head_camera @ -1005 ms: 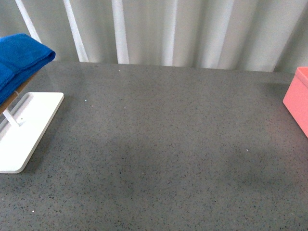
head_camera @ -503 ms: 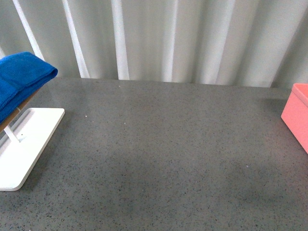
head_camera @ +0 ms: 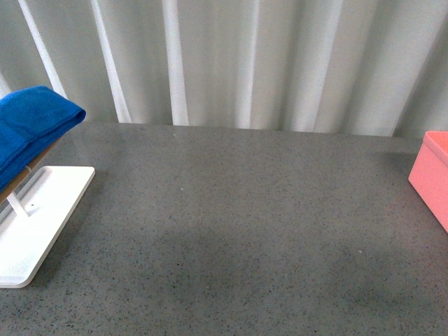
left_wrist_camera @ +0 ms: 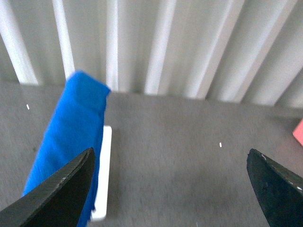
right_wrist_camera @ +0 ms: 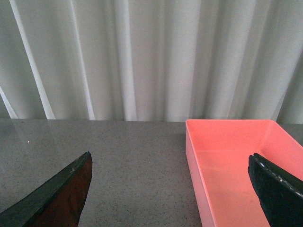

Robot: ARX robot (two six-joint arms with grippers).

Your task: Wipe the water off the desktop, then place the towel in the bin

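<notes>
Front view: towel (head_camera: pixel 31 129) staged, bin (head_camera: pixel 435 178) waiting.
The towel hangs over the white rack (head_camera: pixel 38 217) at the left edge of the bench (head_camera: pixel 231 231), presumably kept off the surface for pickup; the bin stands at the right edge. Both the left jaws and right jaws are spread wide, empty.

left tool (left_wrist_camera: pixel 169 152), right tool (right_wrist_camera: pixel 169 156), black, wedge-shaped

Neither arm shows in the front view. The left gripper (left_wrist_camera: pixel 170 189) hangs clear above the desktop (left_wrist_camera: pixel 189 137) and points toward its far edge. Its two dark fingers (left_wrist_camera: pixel 59 194) are spread wide with nothing between them. The right gripper (right_wrist_camera: pixel 165 194) is likewise raised, facing the far edge near the right side, its dark fingertips (right_wrist_camera: pixel 52 198) wide apart and gripping nothing.
</notes>
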